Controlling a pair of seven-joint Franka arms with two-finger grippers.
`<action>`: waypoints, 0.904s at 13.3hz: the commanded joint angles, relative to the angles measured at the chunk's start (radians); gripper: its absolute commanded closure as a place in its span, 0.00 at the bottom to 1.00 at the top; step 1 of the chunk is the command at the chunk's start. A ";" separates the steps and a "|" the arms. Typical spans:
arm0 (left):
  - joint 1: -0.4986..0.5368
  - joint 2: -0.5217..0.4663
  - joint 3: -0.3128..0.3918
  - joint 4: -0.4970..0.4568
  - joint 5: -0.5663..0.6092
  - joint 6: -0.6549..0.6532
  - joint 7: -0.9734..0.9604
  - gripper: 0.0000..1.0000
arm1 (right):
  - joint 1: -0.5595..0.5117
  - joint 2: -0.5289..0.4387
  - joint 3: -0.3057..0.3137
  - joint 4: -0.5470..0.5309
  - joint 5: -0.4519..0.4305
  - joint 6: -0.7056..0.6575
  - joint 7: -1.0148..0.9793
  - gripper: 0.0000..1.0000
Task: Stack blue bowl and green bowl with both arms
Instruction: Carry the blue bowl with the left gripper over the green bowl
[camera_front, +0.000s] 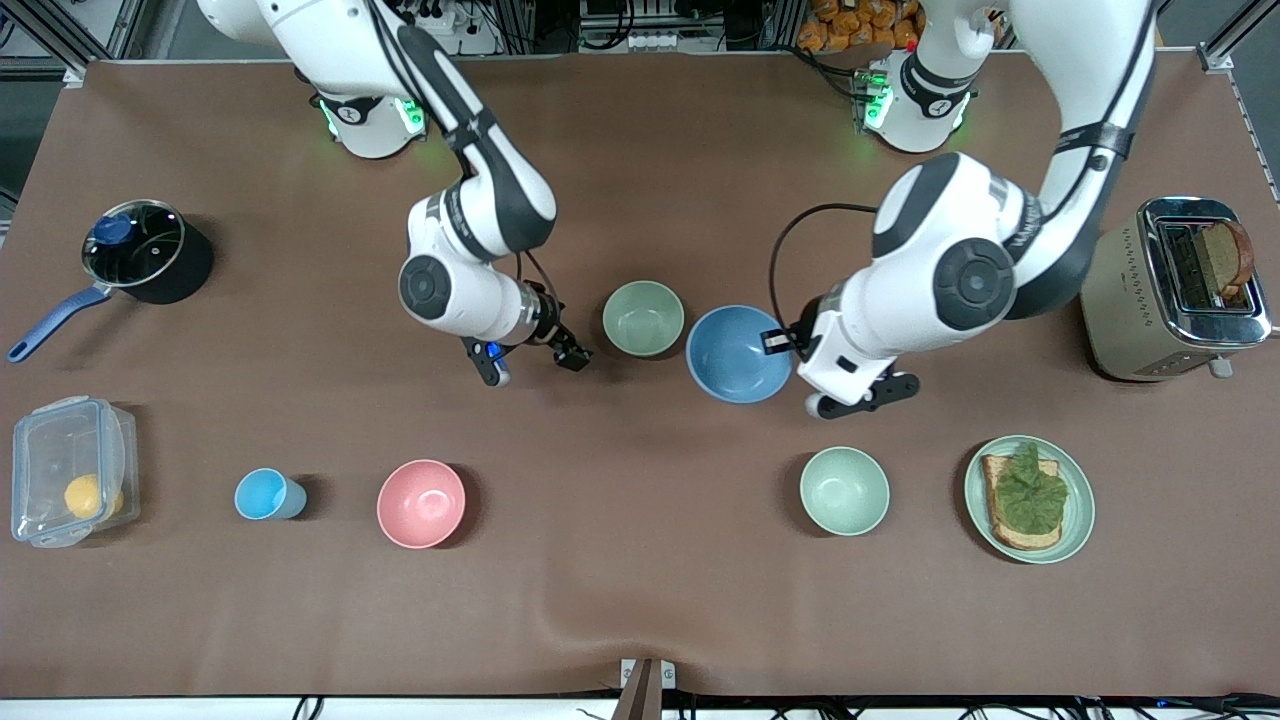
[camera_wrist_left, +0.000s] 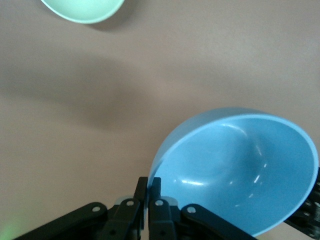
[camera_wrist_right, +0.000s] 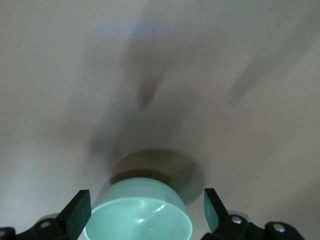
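The blue bowl (camera_front: 738, 353) (camera_wrist_left: 235, 175) is in the air above the middle of the table, and my left gripper (camera_front: 788, 345) (camera_wrist_left: 148, 182) is shut on its rim on the side toward the left arm's end. The green bowl (camera_front: 643, 318) (camera_wrist_right: 137, 212) stands upright on the table, slightly farther from the front camera. My right gripper (camera_front: 537, 366) (camera_wrist_right: 146, 205) is open and low, just off the green bowl toward the right arm's end. Its fingers (camera_wrist_right: 77, 212) stand wide on either side of the bowl without touching it.
A paler mint bowl (camera_front: 844, 490) (camera_wrist_left: 85, 9) and a plate with toast (camera_front: 1029, 498) lie nearer the front camera. A pink bowl (camera_front: 421, 503), light-blue cup (camera_front: 265, 494), plastic box (camera_front: 65, 485), pot (camera_front: 135, 250) and toaster (camera_front: 1175, 290) stand around the table.
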 joint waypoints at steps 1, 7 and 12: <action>-0.053 0.009 0.004 -0.025 -0.007 0.030 -0.086 1.00 | 0.000 0.063 0.012 0.008 0.053 0.033 0.017 0.00; -0.106 0.000 0.003 -0.161 -0.016 0.120 -0.117 1.00 | 0.014 0.110 0.013 0.007 0.194 0.098 0.015 0.00; -0.136 0.006 0.003 -0.209 -0.016 0.189 -0.129 1.00 | 0.035 0.110 0.015 0.004 0.260 0.125 0.018 0.00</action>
